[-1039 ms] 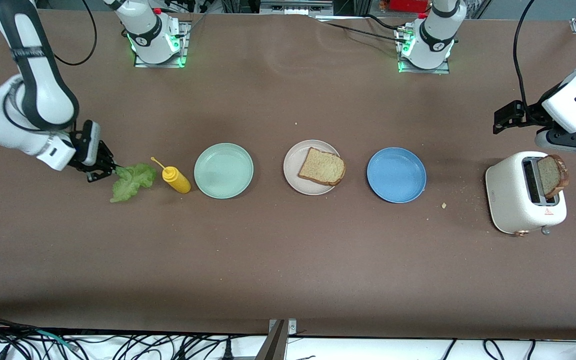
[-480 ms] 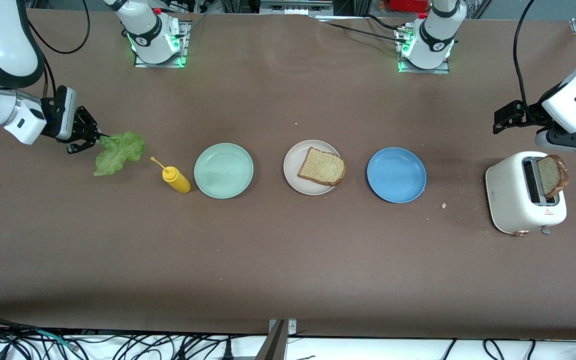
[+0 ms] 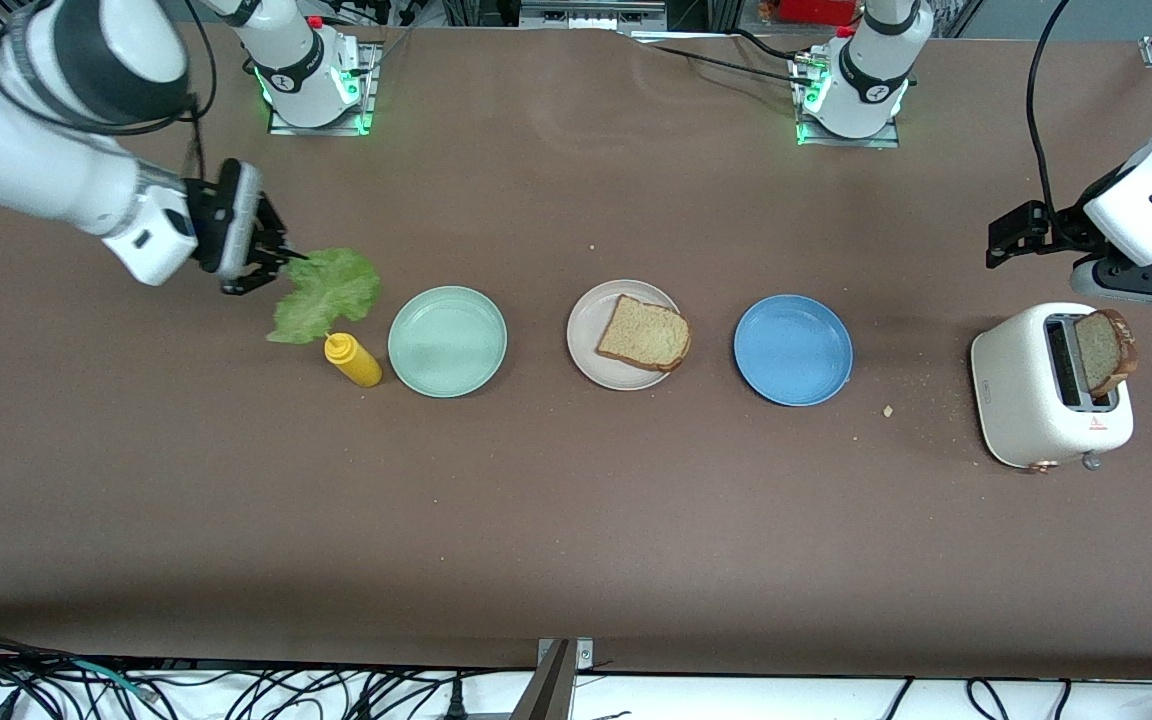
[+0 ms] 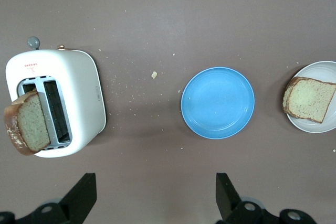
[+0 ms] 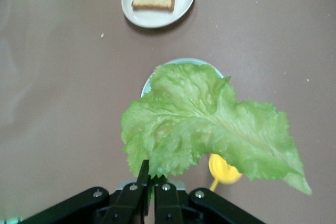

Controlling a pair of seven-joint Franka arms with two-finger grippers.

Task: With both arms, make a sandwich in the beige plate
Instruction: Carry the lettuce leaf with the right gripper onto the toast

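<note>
A: Item one, bread?
B: One square brown toast slice (image 3: 643, 333) lies on the round matte beige plate (image 3: 586, 345), which sits between the mint-green round plate (image 3: 447, 341) and the blue round plate (image 3: 793, 349); base layer counted as done.

A: Item two, greens?
B: Crinkly green lettuce leaf (image 3: 321, 291), off the table, pinched at its frilly edge by the right gripper (image 3: 271, 258), fingers closed on it; it hangs over the yellow squeeze bottle (image 3: 353, 361), beside the mint-green plate, well apart from the beige plate; carry judged part-way, placing not yet done.

A: Item three, top slice?
B: Second brown toast slice (image 3: 1105, 350) stands tilted in a slot of the white two-slot toaster (image 3: 1031, 400) at the left arm's end of the table; untouched.

A: Left arm?
B: Left gripper (image 4: 152, 195) waits, jaws wide apart and empty, over bare table beside the toaster.

A: Outstanding?
B: By my reckoning: lettuce onto the plated slice; toaster slice fetched and laid on top.
</note>
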